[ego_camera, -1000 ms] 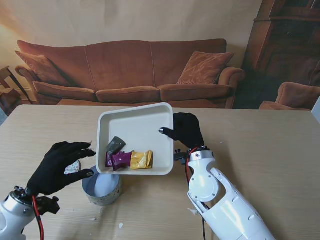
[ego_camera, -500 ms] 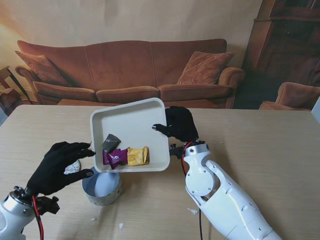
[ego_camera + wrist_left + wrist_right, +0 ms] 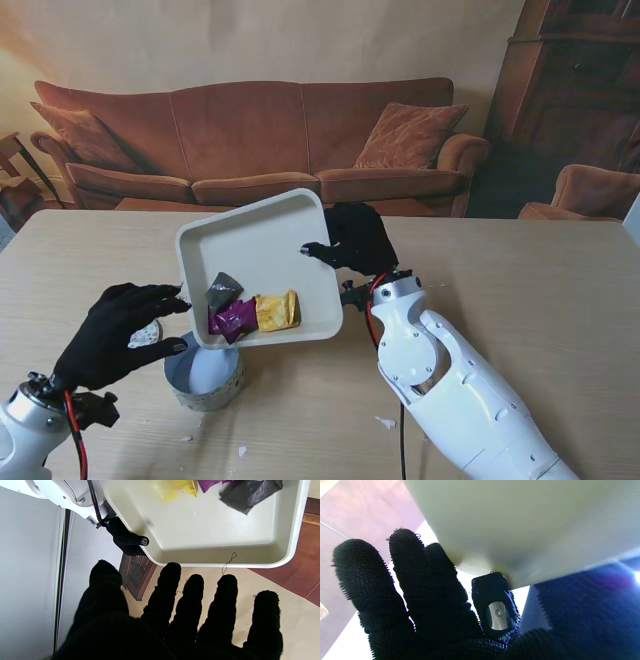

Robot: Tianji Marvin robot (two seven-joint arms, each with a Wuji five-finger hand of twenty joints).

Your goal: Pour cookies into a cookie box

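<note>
Cookies in grey [image 3: 227,289], purple [image 3: 233,316] and yellow [image 3: 276,310] wrappers sit bunched at the low near edge of our white tray [image 3: 262,235]. Our right robot hand [image 3: 352,240] grips the tray's right rim, tilting it over the round cookie box [image 3: 205,377] on the table [image 3: 530,290]. Our left robot hand [image 3: 115,332] hovers beside the box, fingers spread, holding nothing.

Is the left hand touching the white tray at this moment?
Apart. In the left wrist view, the left hand has its fingertips spread, with background visible between them and the white tray.
</note>
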